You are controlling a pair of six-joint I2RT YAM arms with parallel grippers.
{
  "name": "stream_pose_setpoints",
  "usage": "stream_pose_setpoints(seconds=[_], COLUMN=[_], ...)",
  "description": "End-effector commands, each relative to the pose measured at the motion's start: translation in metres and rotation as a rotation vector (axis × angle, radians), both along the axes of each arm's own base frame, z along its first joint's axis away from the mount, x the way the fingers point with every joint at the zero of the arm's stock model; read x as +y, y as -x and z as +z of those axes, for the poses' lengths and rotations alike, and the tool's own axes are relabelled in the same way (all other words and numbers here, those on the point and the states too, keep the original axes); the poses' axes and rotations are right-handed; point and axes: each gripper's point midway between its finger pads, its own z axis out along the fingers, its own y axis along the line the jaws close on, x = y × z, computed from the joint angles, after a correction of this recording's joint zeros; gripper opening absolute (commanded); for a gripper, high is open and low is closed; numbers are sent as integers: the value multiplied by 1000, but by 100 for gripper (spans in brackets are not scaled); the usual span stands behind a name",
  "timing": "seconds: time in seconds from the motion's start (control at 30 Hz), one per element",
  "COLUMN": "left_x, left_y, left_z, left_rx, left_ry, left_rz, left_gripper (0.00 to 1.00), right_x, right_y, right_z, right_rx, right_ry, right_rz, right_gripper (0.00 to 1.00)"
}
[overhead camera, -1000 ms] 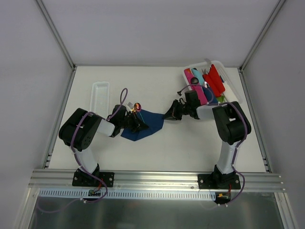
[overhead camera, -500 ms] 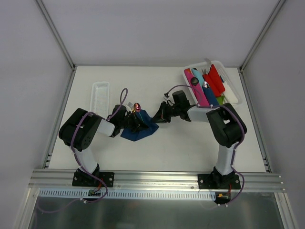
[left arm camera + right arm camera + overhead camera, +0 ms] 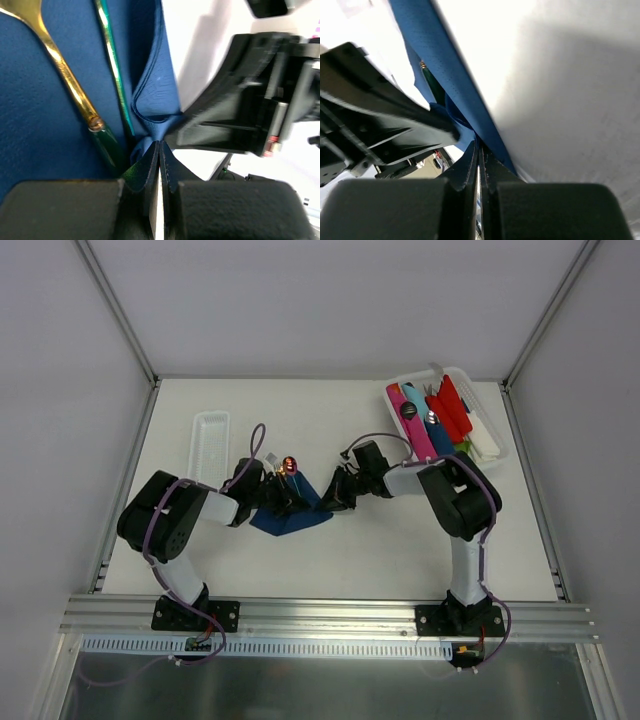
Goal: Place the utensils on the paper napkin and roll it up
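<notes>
placing: done, utensils on napkin, left of table centre | roll: barely started, one side folded over, you have the rolling left | left gripper jaws clenched on napkin fold | right gripper jaws clenched on napkin edge

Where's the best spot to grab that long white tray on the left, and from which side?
Come down from above onto the white tray and pinch one long side wall near mid-length. It lies flat and open-topped, so that thin upright rim is probably the easiest edge to grip, and the middle should keep it level.
</notes>
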Motion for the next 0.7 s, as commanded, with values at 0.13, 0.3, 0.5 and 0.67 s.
stream_pose_setpoints(seconds=[0.13,0.3,0.5,0.67], left_x=[2,0,6,13], left_y=[-15,-16,-5,10], left_z=[31,41,46,34], left_rx=[-102,-119,-119,-94], left_ry=[6,16,0,-20], left_rz=[6,0,-6,-8], left_gripper=[0,0,0,0], right_x=[-7,-13,-15,-15], right_y=[-4,-6,-5,-7], right_z=[-9,-16,-21,-20], right_rx=[-32,-54,-46,-47], right_ry=[85,129,147,145], right_rz=[11,27,28,26], right_gripper=[0,0,0,0])
